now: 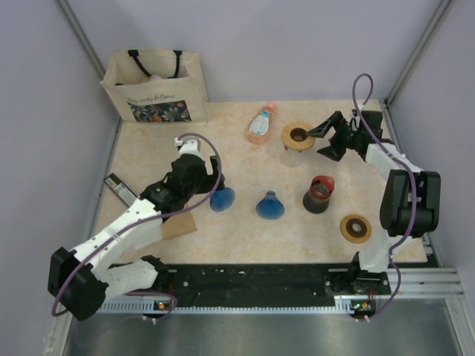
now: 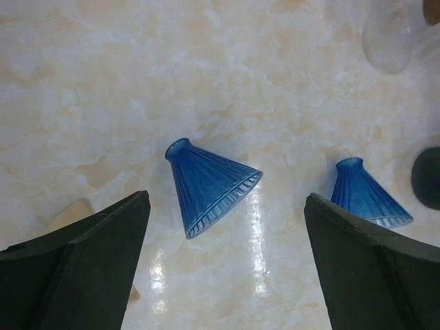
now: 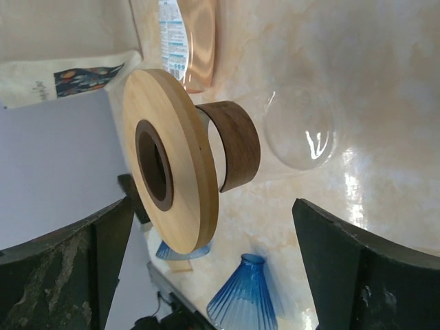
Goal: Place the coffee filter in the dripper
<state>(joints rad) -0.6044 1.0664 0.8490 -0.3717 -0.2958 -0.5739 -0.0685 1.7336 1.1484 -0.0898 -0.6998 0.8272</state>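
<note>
Marbled beige table (image 1: pixel 245 233) inside lilac walls; the left gripper (image 2: pixel 227 198) hangs wide open over a blue dripper cone (image 2: pixel 210 185) lying on its side, mouth toward lower right. The right gripper (image 3: pixel 212 203) gapes just short of a wood-collared glass stand (image 3: pixel 172 172). The tan coffee filter (image 1: pixel 178 226) lies flat at centre-left, nearest the left arm

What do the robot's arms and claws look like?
The left arm and right arm are white shells with black joints; a thin purple cable loops along each. The left gripper and right gripper are black, each with two broad wedge-shaped fingers.
</note>
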